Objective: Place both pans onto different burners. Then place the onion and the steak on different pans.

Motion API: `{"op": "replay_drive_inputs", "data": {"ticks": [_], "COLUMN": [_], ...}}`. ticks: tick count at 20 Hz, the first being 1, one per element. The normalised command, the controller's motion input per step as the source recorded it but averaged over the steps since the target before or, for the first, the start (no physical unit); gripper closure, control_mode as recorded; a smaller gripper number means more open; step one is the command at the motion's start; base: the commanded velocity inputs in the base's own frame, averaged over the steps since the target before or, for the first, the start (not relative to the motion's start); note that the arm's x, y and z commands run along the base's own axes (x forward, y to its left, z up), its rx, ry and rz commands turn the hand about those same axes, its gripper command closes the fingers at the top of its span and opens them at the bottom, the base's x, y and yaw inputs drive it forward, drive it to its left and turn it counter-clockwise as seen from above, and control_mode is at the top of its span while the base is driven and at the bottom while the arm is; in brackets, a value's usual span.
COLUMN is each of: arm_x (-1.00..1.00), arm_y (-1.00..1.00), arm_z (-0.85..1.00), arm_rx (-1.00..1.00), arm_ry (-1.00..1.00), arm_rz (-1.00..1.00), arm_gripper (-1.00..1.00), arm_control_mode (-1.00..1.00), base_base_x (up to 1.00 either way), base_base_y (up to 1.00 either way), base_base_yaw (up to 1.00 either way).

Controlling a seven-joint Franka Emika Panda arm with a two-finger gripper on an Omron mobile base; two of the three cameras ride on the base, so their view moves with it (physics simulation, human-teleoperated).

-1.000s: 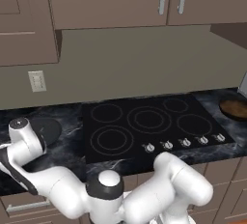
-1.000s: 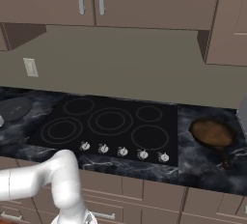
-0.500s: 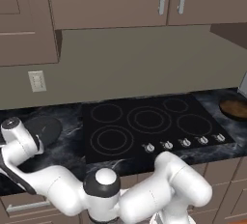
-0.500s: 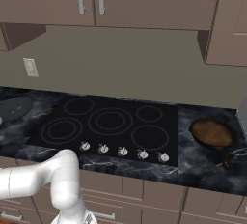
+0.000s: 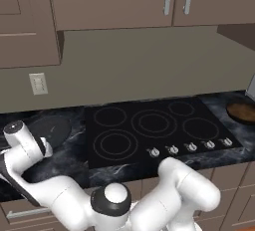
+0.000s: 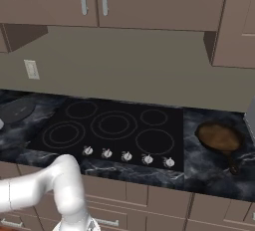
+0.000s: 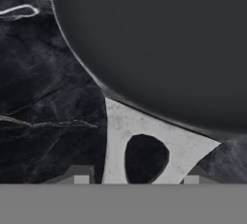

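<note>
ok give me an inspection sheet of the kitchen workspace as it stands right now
Surface: dark marbled counter with a black glass cooktop; burners bare.
Job's things: dark pan lifted just over the counter left of the cooktop; brown pan on the counter to its right. Onion and steak: nothing seen.
Clutter: nothing seen.
Grippers: gripper holding the dark pan's silver handle, fingertips on either side.
Cables: nothing seen.
Surroundings: brown cabinets, wall outlet, knobs.

Dark pan lifted, brown pan on counter, flanking cooktop (image 6: pixel 112 128).
</note>
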Motion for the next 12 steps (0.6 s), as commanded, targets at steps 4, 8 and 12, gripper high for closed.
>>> {"op": "replay_drive_inputs", "data": {"ticks": [4, 8, 12], "arm_x": [-0.11, -0.03, 0.0], "arm_y": [-0.73, -0.71, -0.69], "arm_z": [0.0, 0.06, 0.22], "arm_rx": [0.08, 0.16, 0.22], "arm_ry": [-0.1, -0.06, -0.01], "arm_rz": [0.0, 0.0, 0.0], "arm_gripper": [1.0, 1.0, 1.0], "arm_control_mode": [-1.0, -1.0, -1.0], "base_base_x": [0.0, 0.0, 0.0], "base_base_y": [0.0, 0.0, 0.0], "base_base_yaw": [0.0, 0.0, 0.0]}}
